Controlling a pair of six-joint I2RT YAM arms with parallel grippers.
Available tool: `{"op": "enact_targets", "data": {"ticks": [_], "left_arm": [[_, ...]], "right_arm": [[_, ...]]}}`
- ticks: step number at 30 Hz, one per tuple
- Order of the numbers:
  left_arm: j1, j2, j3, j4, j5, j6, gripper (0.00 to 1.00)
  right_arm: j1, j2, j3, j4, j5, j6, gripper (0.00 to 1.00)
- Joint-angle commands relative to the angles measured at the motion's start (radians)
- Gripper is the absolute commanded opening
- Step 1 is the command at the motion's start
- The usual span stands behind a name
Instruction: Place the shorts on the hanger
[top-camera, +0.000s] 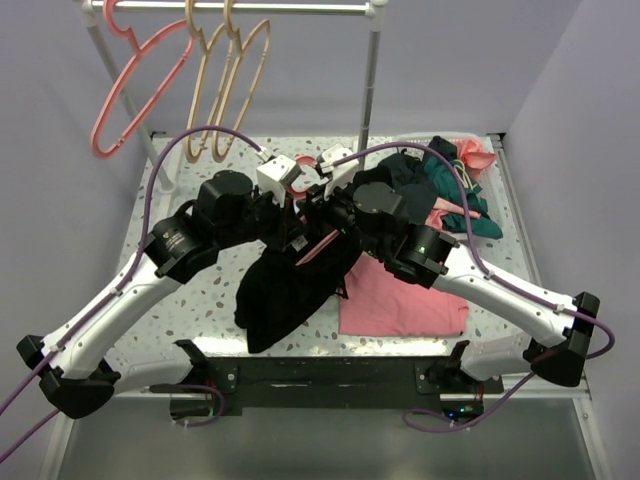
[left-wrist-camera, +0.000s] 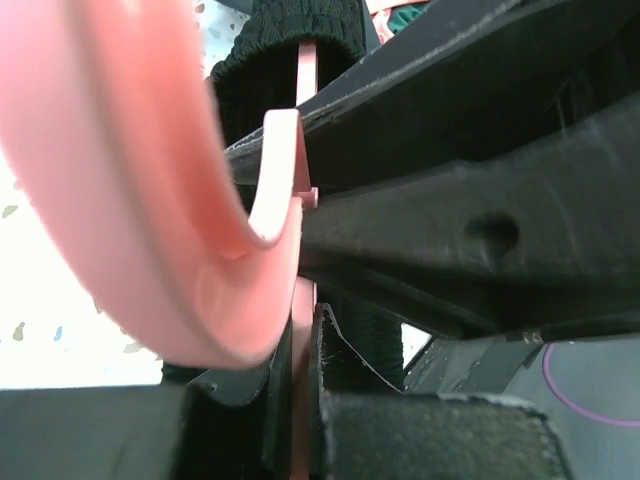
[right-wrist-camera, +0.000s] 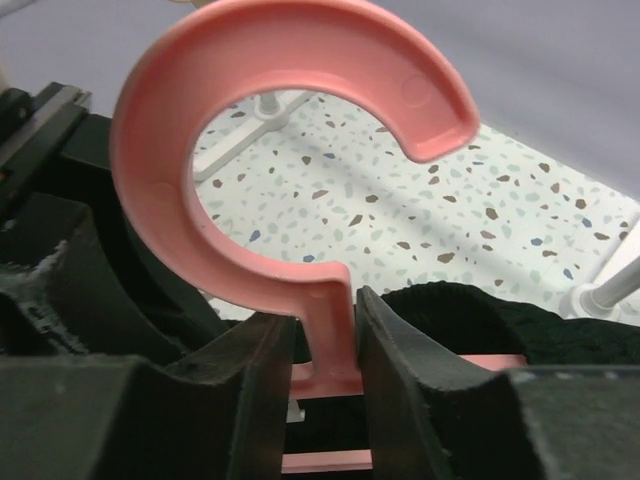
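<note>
The pink hanger (top-camera: 322, 245) is held up over the middle of the table by my left gripper. The black shorts (top-camera: 285, 285) are draped over it and hang down to the table. My right gripper (right-wrist-camera: 327, 325) is closing on the hanger's neck just below the hook (right-wrist-camera: 250, 90). The ribbed black waistband (right-wrist-camera: 470, 310) lies over the hanger's bar behind it. My left gripper (left-wrist-camera: 303, 335) is shut on a thin pink edge of the hanger (left-wrist-camera: 150, 180), with the waistband (left-wrist-camera: 290, 40) above. In the top view the two grippers meet, left (top-camera: 288, 205) and right (top-camera: 320, 200).
A second pink hanger (top-camera: 130, 90) and two tan hangers (top-camera: 222, 90) hang on the rail (top-camera: 300, 8) at the back left. A flat pink cloth (top-camera: 405, 300) lies at front right. A teal garment (top-camera: 462, 195) and other clothes are piled at back right.
</note>
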Motion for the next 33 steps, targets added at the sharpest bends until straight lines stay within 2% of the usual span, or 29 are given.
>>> {"op": "enact_targets", "data": {"ticks": [1,2,4,7,8,11,14,17,21,27,33], "left_arm": [[-0.005,-0.018,0.064,0.076,0.049,-0.018,0.0],[-0.003,-0.018,0.068,0.068,0.049,-0.017,0.03],[-0.005,-0.021,0.074,0.059,0.033,-0.014,0.13],[-0.003,-0.027,0.099,0.028,0.007,0.0,0.34],[-0.003,-0.031,0.108,0.007,0.003,0.005,0.44],[-0.005,-0.048,0.16,-0.045,-0.003,0.023,0.6],[-0.003,-0.076,0.202,-0.108,-0.019,0.051,0.7],[-0.005,-0.123,0.187,-0.17,-0.06,0.083,0.75],[-0.005,-0.215,0.092,-0.204,-0.08,0.086,0.76],[-0.005,-0.283,-0.017,-0.228,-0.065,0.045,0.73],[-0.005,-0.262,-0.089,-0.23,-0.065,0.043,0.7]], "right_arm": [[0.005,0.001,0.003,0.084,0.048,-0.026,0.22],[0.004,-0.002,0.004,0.088,0.053,-0.029,0.11],[0.006,-0.011,0.007,0.094,0.056,-0.035,0.0],[0.006,-0.022,0.01,0.095,0.044,-0.054,0.0],[0.006,-0.026,0.008,0.1,0.044,-0.06,0.0],[0.006,-0.037,-0.01,0.123,0.044,-0.078,0.0],[0.006,-0.035,-0.015,0.126,0.042,-0.086,0.0],[0.006,-0.04,-0.01,0.121,0.05,-0.103,0.0],[0.0,-0.045,0.005,0.109,0.051,-0.135,0.0],[-0.006,-0.008,0.063,0.065,0.025,-0.135,0.0],[-0.006,0.021,0.102,0.051,0.008,-0.121,0.0]]}}
